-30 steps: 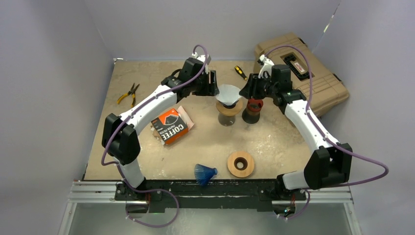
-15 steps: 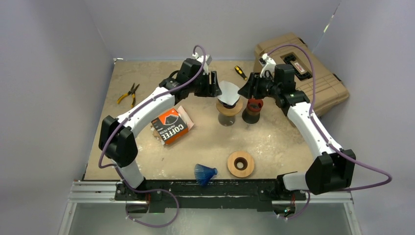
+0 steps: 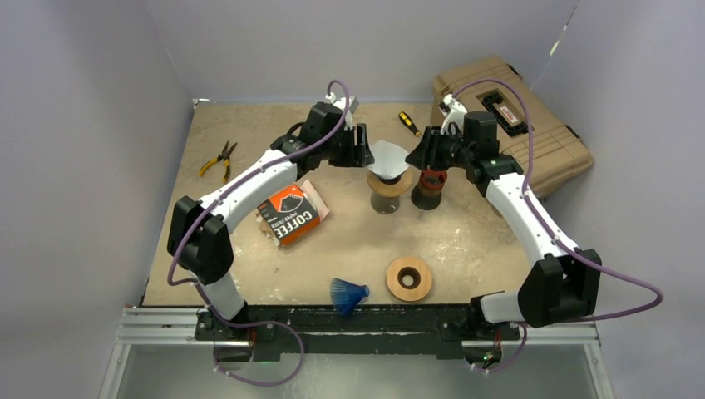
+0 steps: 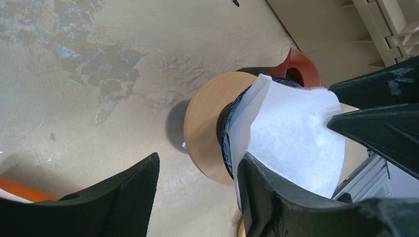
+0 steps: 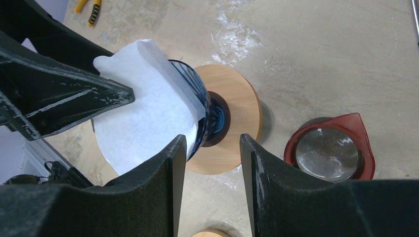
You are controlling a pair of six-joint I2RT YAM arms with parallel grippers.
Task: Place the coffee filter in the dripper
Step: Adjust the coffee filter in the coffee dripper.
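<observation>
White paper shows from above: the coffee filter (image 3: 388, 158) stands open over a wooden collar (image 3: 388, 182) far across the table (image 3: 465, 241), between the left pincer (image 3: 363, 148) and right pincer (image 3: 418, 151). The left wrist view shows it inside the blue dripper (image 4: 226, 133), left jaws partly apart and empty. From the right wrist, the right jaws are likewise half open, gripping nothing. The filter leans, probably not fully seated.
</observation>
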